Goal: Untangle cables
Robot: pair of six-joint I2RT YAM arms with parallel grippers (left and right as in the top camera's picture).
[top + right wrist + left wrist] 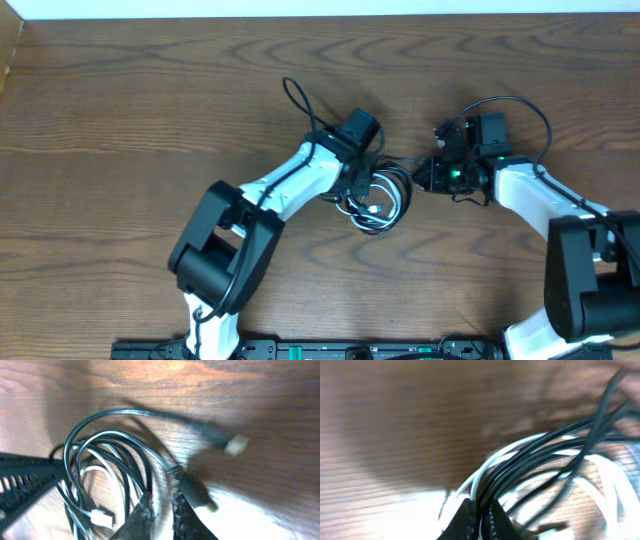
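Note:
The cables [382, 205] lie in a small coiled tangle on the wooden table, black loops with a short white cord among them. My left gripper [357, 188] is at the tangle's left edge. In the left wrist view it [481, 517] is shut on a bundle of black cables [545, 452] and the white cable [517, 446]. My right gripper [420, 178] is at the tangle's right edge. In the right wrist view its fingers [162, 510] are nearly closed on a black cable [100, 415] at their tips. A blurred plug [235, 445] hangs beyond, and a white plug [102, 519] lies inside the loops.
The bare wooden table [120, 100] stretches all round, with its far edge along the top. Each arm carries its own thick black wire, left [295, 100] and right [525, 108]. The left gripper's finger [20, 482] shows at the left of the right wrist view.

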